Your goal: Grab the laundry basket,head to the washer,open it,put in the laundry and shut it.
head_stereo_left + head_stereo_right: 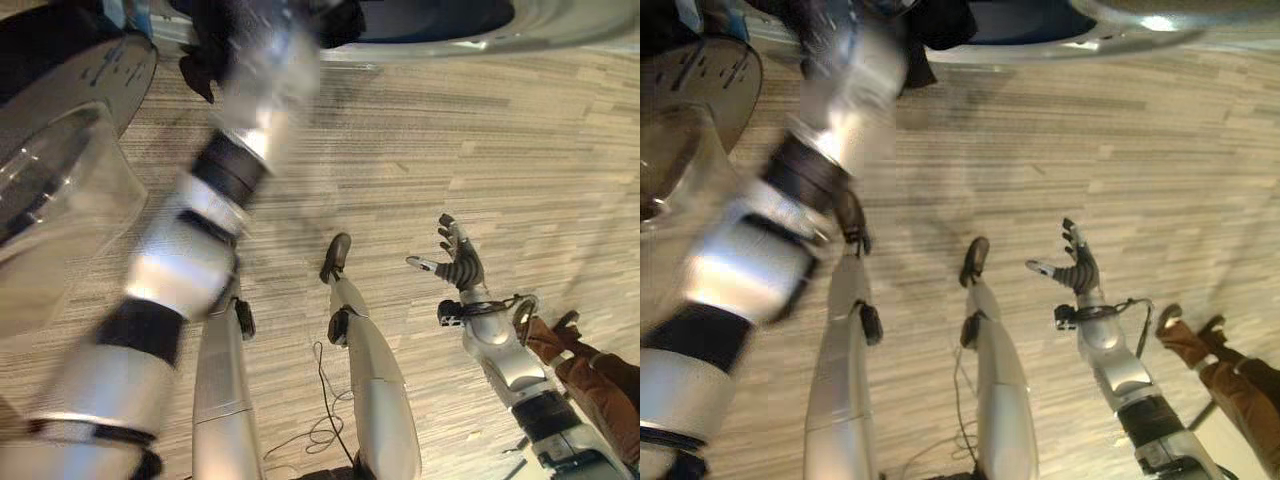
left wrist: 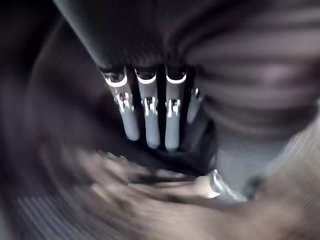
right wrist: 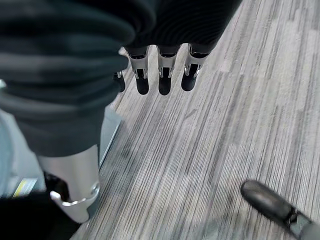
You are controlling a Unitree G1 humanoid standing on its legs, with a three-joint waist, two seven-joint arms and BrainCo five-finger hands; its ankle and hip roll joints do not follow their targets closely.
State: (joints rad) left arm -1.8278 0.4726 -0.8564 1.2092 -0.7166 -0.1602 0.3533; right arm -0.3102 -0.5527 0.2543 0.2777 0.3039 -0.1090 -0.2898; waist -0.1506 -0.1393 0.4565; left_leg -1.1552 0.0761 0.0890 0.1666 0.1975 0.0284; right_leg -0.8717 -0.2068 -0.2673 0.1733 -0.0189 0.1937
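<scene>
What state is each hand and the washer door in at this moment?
Washer door: swung open.
Left hand: raised toward the washer, fingers straight; its grip cannot be read.
Right hand: open, empty, fingers spread above the floor.

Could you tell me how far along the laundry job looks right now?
The washer door already stands open. In hand: the left hand reaches up to the drum opening; its grip cannot be read. The right hand hangs open over the floor, holding nothing. Still left: shutting the door.
</scene>
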